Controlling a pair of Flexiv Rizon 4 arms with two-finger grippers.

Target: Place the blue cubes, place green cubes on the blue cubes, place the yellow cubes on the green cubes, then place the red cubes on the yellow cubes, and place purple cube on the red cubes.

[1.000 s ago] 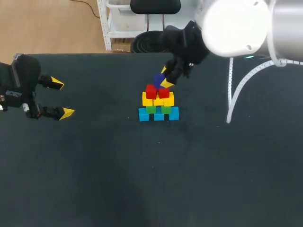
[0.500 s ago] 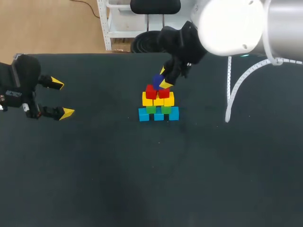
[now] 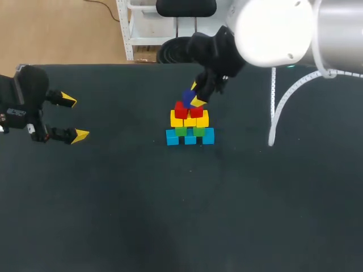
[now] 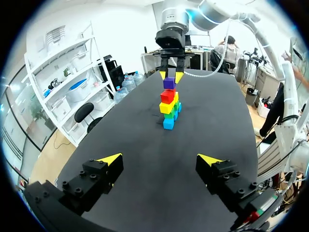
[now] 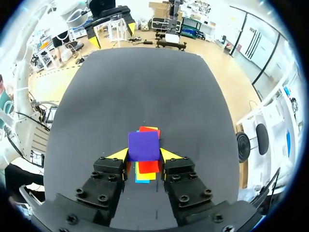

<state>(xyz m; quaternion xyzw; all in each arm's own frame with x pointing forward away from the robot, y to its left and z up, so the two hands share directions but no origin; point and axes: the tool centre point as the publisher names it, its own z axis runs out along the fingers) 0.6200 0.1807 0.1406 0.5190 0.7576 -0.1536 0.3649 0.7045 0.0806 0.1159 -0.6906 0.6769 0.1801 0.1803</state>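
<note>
Head view: right gripper is closed on the purple cube, one yellow tip on each side, right at the top of the stack near the table's far middle. Stack from the bottom: blue cubes in a row, green cubes on them, yellow cubes above, red cubes on top. Purple cube sits directly over the red cubes; cannot tell whether it rests on them or hangs just above. Right wrist view confirms both fingers press the purple cube's sides, red and yellow showing beneath. Left gripper is at the table's left side, fingers spread wide, holding nothing, well apart from the stack.
</note>
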